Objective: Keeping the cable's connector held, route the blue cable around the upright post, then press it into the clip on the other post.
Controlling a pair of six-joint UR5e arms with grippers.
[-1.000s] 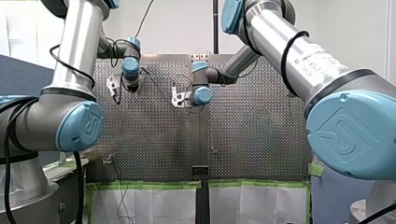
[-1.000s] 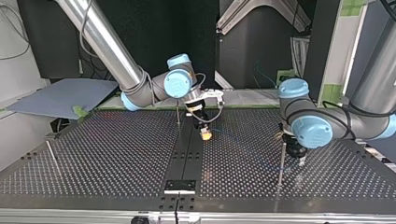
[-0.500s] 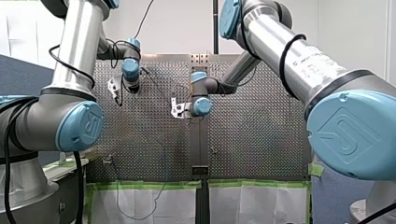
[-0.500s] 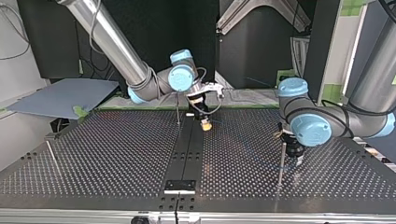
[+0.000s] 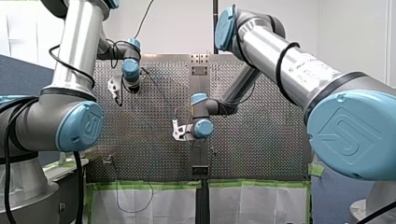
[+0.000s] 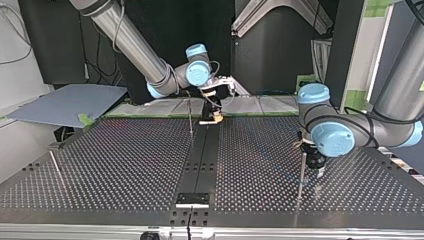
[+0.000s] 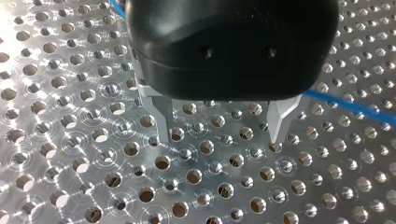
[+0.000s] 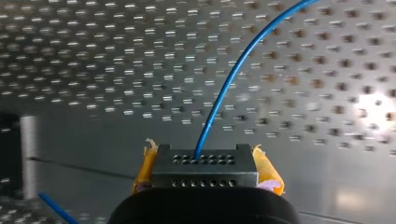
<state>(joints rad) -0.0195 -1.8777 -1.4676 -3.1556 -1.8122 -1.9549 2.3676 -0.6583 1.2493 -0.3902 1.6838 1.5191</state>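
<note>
In the right wrist view my right gripper [image 8: 208,171] has its yellow pads [image 8: 266,168] shut on a black connector [image 8: 204,169]. The blue cable [image 8: 233,74] runs out of the connector and away over the perforated plate. In the top view that gripper [image 6: 215,118] hangs by the table's far edge, just right of a thin upright post [image 6: 190,116]. My left gripper [image 7: 220,137] is open, its metal fingers [image 7: 161,116] a little above the plate with nothing between them. The cable [image 7: 348,106] passes behind it. In the top view it [image 6: 316,164] stands beside a second post [image 6: 301,175].
A third thin post [image 6: 54,167] stands near the top view's left edge. A dark strip [image 6: 202,160] runs down the middle of the perforated table, ending in a small bracket [image 6: 192,199]. Green tape [image 5: 149,185] lines the table's near edge in the front view.
My right arm has carried the connector towards the top view's far edge, beside the middle post. In the front view it has come lower. My left arm has stayed in place.
</note>
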